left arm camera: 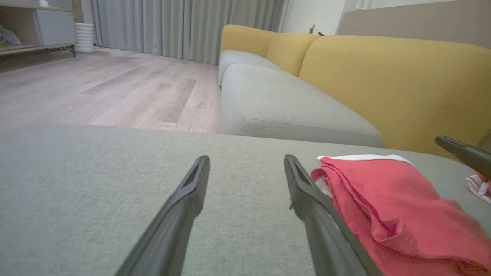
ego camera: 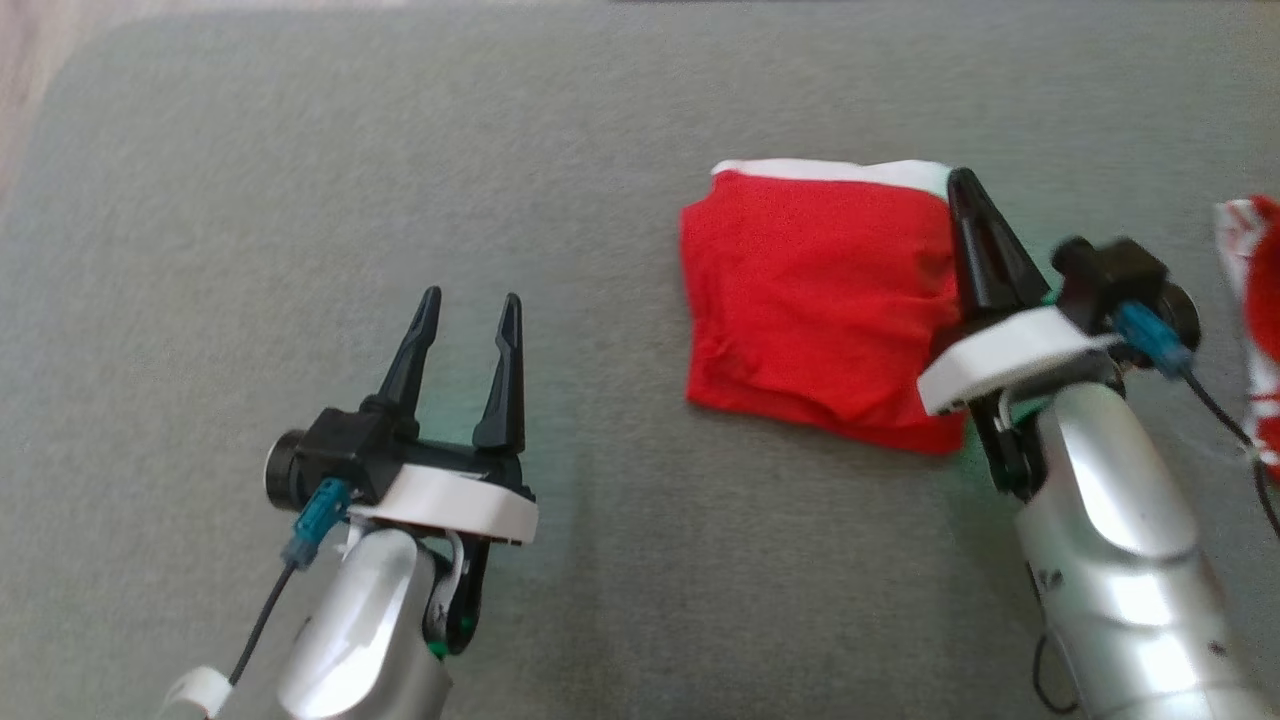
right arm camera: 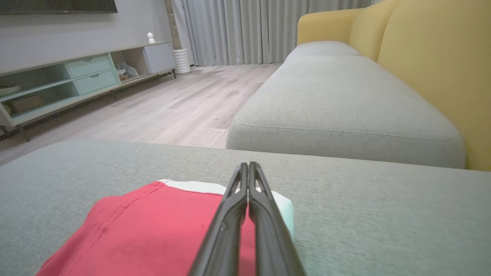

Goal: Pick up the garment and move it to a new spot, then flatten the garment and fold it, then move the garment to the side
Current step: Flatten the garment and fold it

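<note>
The garment [ego camera: 815, 310] lies on the cushion [ego camera: 300, 150], right of centre. My left fingers [ego camera: 505, 370] sit well apart to its left; my right fingers [ego camera: 985, 250] lie over its right edge. A second cloth [ego camera: 1255, 300] lies farther right.

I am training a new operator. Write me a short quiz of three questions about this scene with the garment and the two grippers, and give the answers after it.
1. True or false: the left gripper is shut.
2. Which gripper lies over the right edge of the garment? A) left B) right C) neither
3. Fill in: the garment is red, with a ___ band along its far edge.

Key
1. False: its fingers stand apart, over bare cushion.
2. B: the right gripper, fingers pressed together.
3. White.
</note>
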### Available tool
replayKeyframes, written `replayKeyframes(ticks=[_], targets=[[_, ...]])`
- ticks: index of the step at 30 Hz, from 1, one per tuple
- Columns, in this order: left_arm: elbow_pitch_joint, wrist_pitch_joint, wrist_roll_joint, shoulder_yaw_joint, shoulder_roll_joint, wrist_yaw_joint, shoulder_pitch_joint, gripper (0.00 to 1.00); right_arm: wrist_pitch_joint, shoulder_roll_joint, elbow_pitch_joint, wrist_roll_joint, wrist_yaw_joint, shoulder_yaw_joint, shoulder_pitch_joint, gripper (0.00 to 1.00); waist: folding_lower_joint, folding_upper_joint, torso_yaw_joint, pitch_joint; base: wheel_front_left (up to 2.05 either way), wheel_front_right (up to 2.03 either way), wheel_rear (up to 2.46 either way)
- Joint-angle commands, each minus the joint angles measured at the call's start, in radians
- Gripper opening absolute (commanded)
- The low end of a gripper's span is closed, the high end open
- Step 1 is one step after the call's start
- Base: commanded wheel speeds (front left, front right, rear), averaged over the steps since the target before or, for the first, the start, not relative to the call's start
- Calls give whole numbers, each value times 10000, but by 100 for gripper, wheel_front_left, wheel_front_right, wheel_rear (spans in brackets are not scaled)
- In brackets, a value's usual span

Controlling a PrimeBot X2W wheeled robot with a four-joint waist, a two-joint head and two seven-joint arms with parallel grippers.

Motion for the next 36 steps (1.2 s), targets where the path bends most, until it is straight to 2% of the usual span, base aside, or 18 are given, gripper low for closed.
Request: replayKeyframes(ticks=[1,8,11,15,21,27,29,32,36], targets=[[-339,-51,-75,200,93,75,-383,100,42,73,132,-116,-9,340,-502,0,-1,0,482,451,0,0,0],[-354,-51,-168,41,93,134,-548,100,793,69,2502,-253,-9,556,-1325,0,-1,0,864,718,0,0,0],[-332,-51,-205,21,93,173,-562,100,487,70,3145,-279,-9,777,-1583,0,-1,0,927,674,0,0,0],[-240,-51,-186,87,93,195,-484,100,0,73,3036,433,-9,1745,-1794,0,-1,0,864,460,0,0,0],[-267,-51,-191,43,93,213,-445,100,-126,74,2502,1579,-9,3577,-1806,0,-1,0,730,276,0,0,0],[-223,-51,-192,-39,93,209,-482,100,1237,75,3440,2404,-9,5346,-1514,0,-1,0,667,212,0,0,0],[-196,-51,-192,-28,93,213,-499,100,1316,75,3501,2790,-9,5616,-1504,0,-1,0,630,193,0,0,0],[-116,-51,-114,151,93,224,-457,100,701,75,3563,3072,-9,5823,-1702,0,-1,0,436,69,0,0,0],[-110,-51,-33,350,93,193,-343,100,-39,75,3608,3072,-9,5172,-1899,0,-1,0,176,-202,0,0,0]])
